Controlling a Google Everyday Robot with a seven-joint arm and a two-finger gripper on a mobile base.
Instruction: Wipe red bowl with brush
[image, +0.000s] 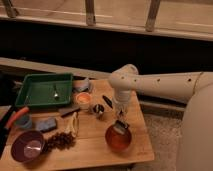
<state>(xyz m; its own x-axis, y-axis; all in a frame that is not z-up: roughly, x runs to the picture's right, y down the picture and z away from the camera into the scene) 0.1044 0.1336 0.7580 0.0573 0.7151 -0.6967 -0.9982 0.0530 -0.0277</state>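
The red bowl (118, 139) stands near the front right of the wooden table (90, 150). My gripper (120, 125) hangs straight down from the white arm (165, 87) over the bowl's far rim. It is shut on the brush (118, 129), whose pale grey head rests just inside that rim. Most of the black handle is hidden by the gripper.
A green tray (30, 97) holding a spoon sits at the back left. A purple-maroon bowl (27, 146), grapes (60, 141), a blue sponge (46, 125), an orange-handled tool (17, 116), a knife (69, 111), an orange-rimmed cup (83, 101) and a small dark round item (98, 108) lie left of the red bowl.
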